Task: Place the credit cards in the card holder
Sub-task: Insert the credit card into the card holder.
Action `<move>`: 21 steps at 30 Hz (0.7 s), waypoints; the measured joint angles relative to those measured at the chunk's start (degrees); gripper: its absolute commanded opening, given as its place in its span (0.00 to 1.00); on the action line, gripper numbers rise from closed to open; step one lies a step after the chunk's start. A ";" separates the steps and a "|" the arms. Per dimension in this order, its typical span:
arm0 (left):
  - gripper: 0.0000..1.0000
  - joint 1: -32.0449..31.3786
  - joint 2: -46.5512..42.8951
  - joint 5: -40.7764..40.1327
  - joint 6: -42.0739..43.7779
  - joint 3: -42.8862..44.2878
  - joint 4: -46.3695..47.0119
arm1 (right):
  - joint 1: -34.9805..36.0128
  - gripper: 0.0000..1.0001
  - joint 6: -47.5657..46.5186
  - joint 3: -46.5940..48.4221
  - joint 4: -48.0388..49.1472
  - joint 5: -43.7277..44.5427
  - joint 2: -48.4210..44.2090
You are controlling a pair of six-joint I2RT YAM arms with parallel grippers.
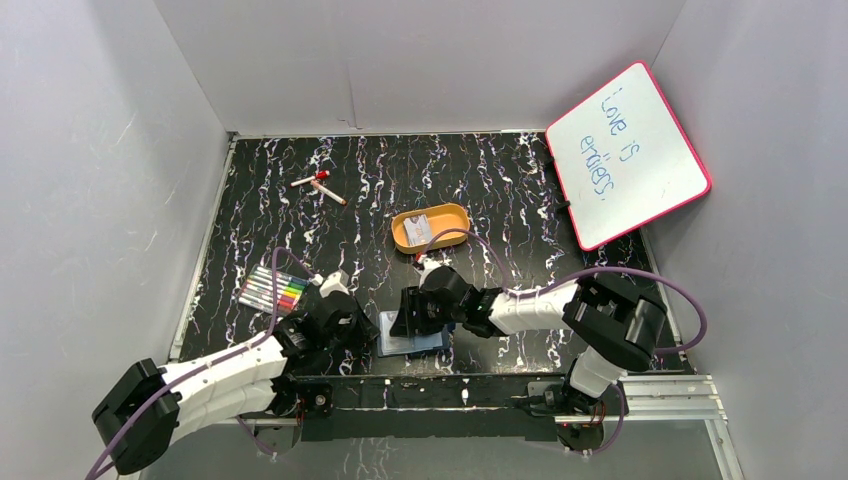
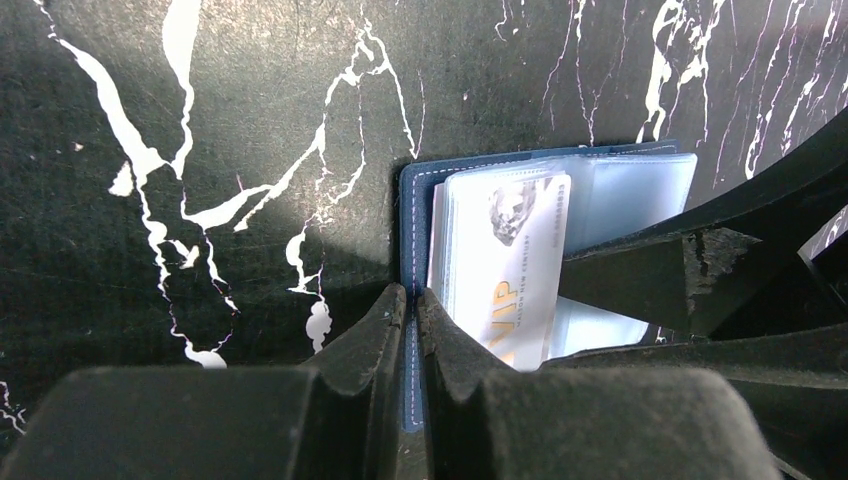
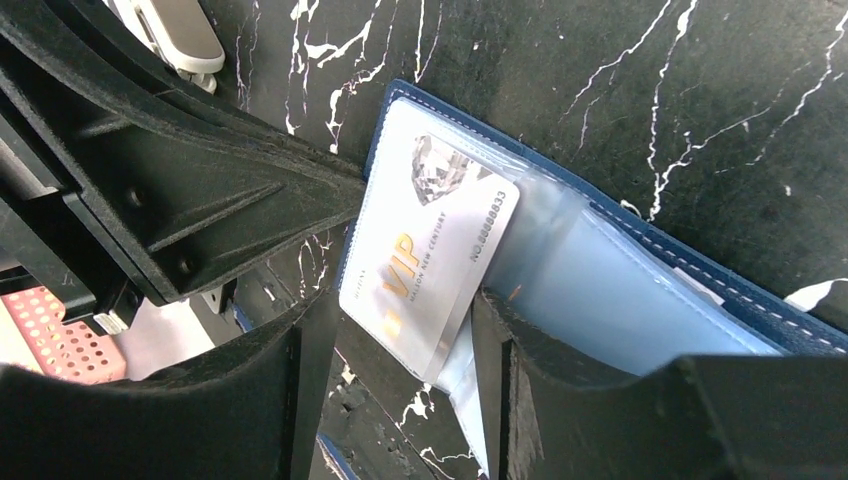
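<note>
- My left gripper (image 2: 412,312) clamps the wallet (image 2: 418,200) edge.
- My right gripper (image 3: 403,315) is open around the card (image 3: 430,240), which sits part-way into a pocket (image 3: 600,290).
- Risk: if I push askew, the card jams or the wallet slips free.

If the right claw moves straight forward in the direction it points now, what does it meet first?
Probably the card holder. The credit card between the right claw's open fingers lies partly over its open inside, pointing further in, though depth is unclear.
</note>
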 measured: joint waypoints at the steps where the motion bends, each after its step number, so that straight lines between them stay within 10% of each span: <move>1: 0.09 0.00 -0.09 0.00 0.02 0.00 -0.09 | 0.04 0.64 0.00 0.17 -0.26 0.28 0.02; 7: 0.31 -0.13 -2.27 -1.09 0.22 0.76 -3.85 | 0.72 0.87 -1.77 0.98 -3.85 3.23 -2.73; 21: 0.72 -0.13 -8.46 -5.73 0.94 7.08 -14.95 | 0.74 0.98 -6.82 3.41 -14.51 11.47 -13.22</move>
